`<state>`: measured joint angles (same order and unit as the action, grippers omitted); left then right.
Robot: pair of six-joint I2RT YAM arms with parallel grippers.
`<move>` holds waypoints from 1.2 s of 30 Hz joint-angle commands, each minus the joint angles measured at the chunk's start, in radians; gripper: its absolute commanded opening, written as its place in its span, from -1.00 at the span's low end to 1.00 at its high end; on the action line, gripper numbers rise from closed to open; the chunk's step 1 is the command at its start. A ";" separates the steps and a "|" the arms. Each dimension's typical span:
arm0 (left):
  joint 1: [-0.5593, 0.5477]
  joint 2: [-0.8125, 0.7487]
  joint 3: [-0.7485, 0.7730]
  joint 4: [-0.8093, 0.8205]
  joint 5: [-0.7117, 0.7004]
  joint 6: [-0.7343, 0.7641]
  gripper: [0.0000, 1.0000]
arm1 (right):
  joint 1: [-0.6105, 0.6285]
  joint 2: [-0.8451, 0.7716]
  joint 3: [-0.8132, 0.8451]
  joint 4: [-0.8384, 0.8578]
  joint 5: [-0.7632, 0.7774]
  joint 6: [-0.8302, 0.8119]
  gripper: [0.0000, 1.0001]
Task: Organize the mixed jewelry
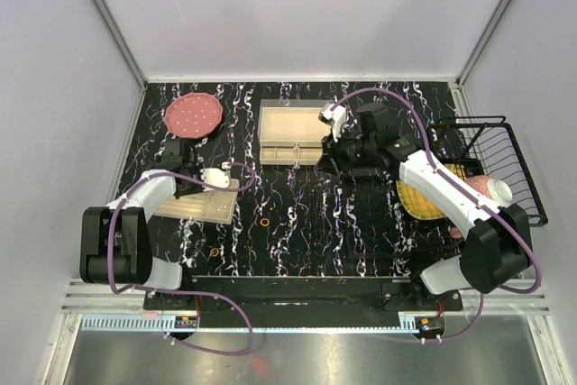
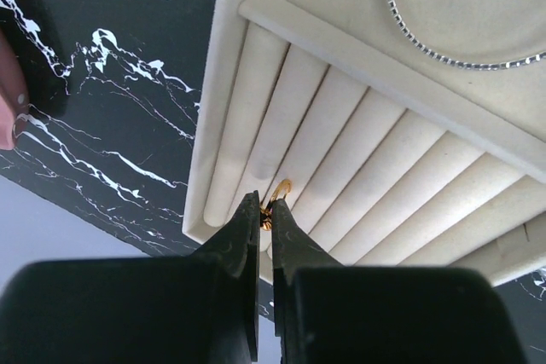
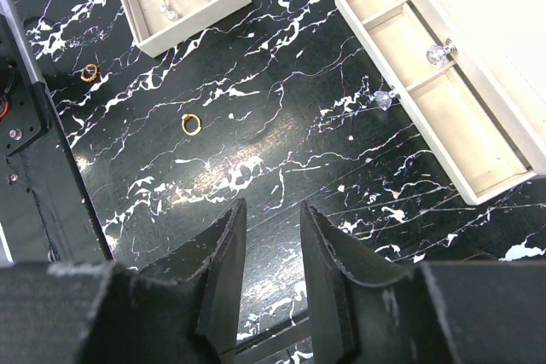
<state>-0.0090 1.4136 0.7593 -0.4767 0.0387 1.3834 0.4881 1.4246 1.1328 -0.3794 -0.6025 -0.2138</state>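
In the left wrist view my left gripper [image 2: 266, 203] is shut on a small gold ring [image 2: 282, 187], held over a groove between the padded rolls of the beige tray [image 2: 223, 83]. A silvery chain [image 2: 444, 50] lies in the tray's upper compartment. From above, the left gripper [image 1: 193, 178] sits over the tray [image 1: 213, 208]. Two more gold rings [image 1: 267, 221] [image 1: 215, 252] lie loose on the black tabletop; the right wrist view shows them too [image 3: 191, 123] [image 3: 90, 72]. My right gripper [image 3: 271, 209] hangs open above bare tabletop, nothing between its fingers, near the beige drawer box [image 1: 290, 132].
The drawer box [image 3: 435, 91] has open compartments and crystal knobs [image 3: 438, 54]. A pink plate [image 1: 193, 115] stands at the back left. A black wire basket [image 1: 505, 169] and a yellow round thing [image 1: 420, 200] are on the right, under the right arm.
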 commanded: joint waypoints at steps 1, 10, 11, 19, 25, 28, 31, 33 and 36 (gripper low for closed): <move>0.029 -0.033 -0.006 0.004 0.032 0.022 -1.00 | -0.002 0.007 0.001 0.027 0.001 -0.015 -0.25; 0.046 -0.022 -0.006 0.004 0.033 0.031 -1.00 | -0.003 0.007 0.001 0.027 0.003 -0.013 -0.25; 0.044 -0.027 -0.008 0.000 0.038 0.031 -1.00 | -0.003 0.007 0.001 0.027 0.003 -0.015 -0.25; 0.044 -0.057 -0.017 -0.025 0.067 0.029 -1.00 | -0.003 0.014 0.002 0.025 0.000 -0.016 -0.24; 0.044 -0.044 -0.017 -0.022 0.073 0.025 -1.00 | -0.003 0.016 0.004 0.025 0.000 -0.015 -0.24; 0.044 -0.028 -0.009 -0.011 0.075 0.016 -1.00 | -0.003 0.013 0.004 0.023 0.001 -0.016 -0.24; 0.046 -0.021 -0.003 -0.005 0.082 0.013 -1.00 | -0.005 0.014 0.002 0.023 0.000 -0.015 -0.25; 0.044 -0.021 -0.002 -0.005 0.090 0.011 -1.00 | -0.005 0.016 0.002 0.023 0.000 -0.015 -0.24; 0.043 -0.022 0.000 -0.007 0.102 0.006 -1.00 | -0.005 0.022 0.004 0.023 0.001 -0.016 -0.24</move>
<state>0.0311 1.3853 0.7429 -0.5018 0.0811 1.3907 0.4877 1.4399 1.1324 -0.3798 -0.6025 -0.2142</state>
